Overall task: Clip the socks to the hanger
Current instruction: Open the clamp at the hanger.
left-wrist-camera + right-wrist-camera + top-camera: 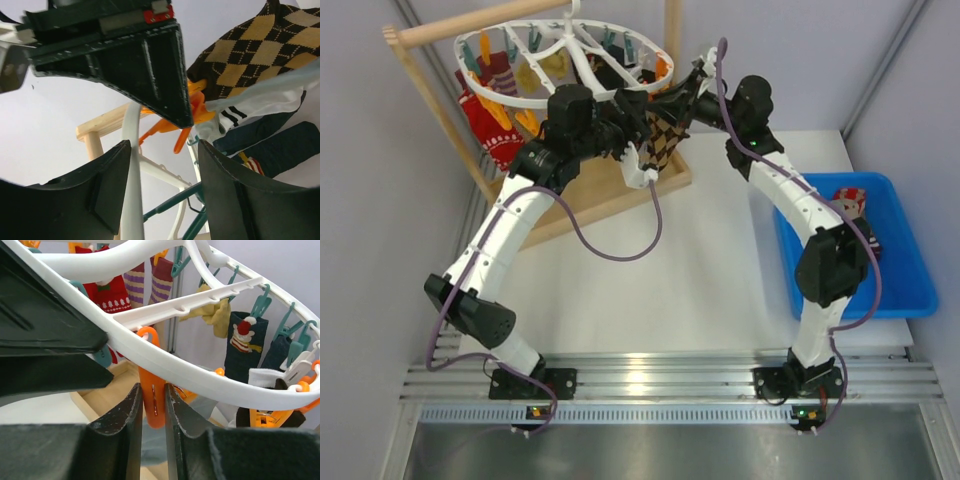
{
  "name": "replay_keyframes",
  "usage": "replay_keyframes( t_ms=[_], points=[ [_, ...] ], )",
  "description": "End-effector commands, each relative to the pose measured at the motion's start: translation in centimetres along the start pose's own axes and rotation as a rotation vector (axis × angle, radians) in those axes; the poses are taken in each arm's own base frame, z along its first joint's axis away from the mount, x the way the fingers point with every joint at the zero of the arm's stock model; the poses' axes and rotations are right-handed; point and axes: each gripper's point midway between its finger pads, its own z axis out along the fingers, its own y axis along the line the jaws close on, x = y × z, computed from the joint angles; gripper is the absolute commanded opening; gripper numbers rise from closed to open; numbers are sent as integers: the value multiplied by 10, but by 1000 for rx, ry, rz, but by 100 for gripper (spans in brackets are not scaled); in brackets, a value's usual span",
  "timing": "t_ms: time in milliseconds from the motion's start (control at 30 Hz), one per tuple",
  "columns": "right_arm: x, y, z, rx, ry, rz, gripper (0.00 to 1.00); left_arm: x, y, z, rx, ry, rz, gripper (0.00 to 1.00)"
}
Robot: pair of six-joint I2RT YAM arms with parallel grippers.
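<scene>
The white hanger (582,55) hangs from the wooden rack with several socks clipped on. A brown-and-black argyle sock (665,135) hangs at its near rim between both grippers; what holds it is hidden. In the right wrist view my right gripper (154,390) is shut on an orange clip (153,405) just under the hanger rim (200,375). My left gripper (165,150) is open, with the white rim (131,165) passing between its fingers untouched. The argyle sock (250,55) and an orange clip (192,107) sit above it.
The wooden rack's rod (470,25) and base (610,195) stand at the back left. A blue bin (910,285) on the right holds more socks (850,200). Red, striped, yellow and dark socks (112,292) dangle from the hanger.
</scene>
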Motion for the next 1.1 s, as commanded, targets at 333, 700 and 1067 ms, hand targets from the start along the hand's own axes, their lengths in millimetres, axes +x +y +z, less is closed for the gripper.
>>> replay_keyframes(
  t_ms=[333,700,1067],
  points=[
    [-56,27,-11,-86,31,49,0,4,17,10,-14,30,559,57],
    [-56,33,-14,-93,57,101,0,0,6,22,-6,33,676,58],
    [-47,25,-13,-50,82,115,0,-7,26,30,-96,42,716,59]
  ],
)
